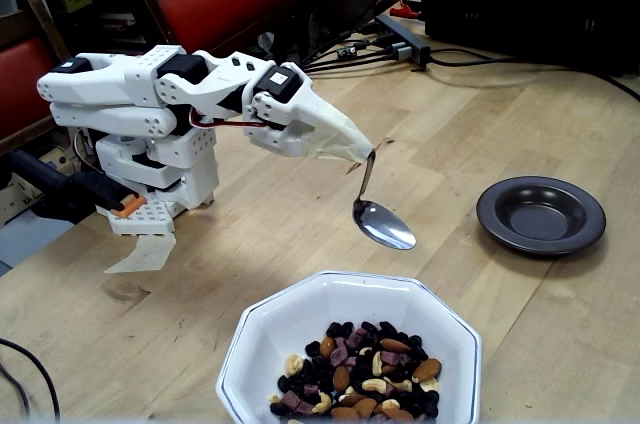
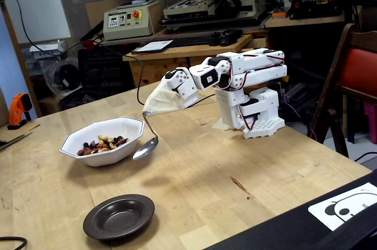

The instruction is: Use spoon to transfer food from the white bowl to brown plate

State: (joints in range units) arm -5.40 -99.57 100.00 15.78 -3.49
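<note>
- Gripper (image 1: 366,151) clamped on spoon (image 1: 383,223) handle; spoon bowl empty, hanging just beyond white bowl (image 1: 300,316) rim
- Food (image 1: 360,372) below; brown plate (image 1: 541,215) well apart

One spoon (image 1: 383,224), one white bowl (image 1: 300,319) — one brown plate (image 1: 541,215).

Empty spoon (image 1: 383,224) hangs from the gripper tip (image 1: 368,152), beside the white bowl (image 1: 300,319) of nuts (image 1: 362,372); brown plate (image 1: 541,214) empty, apart.
</note>
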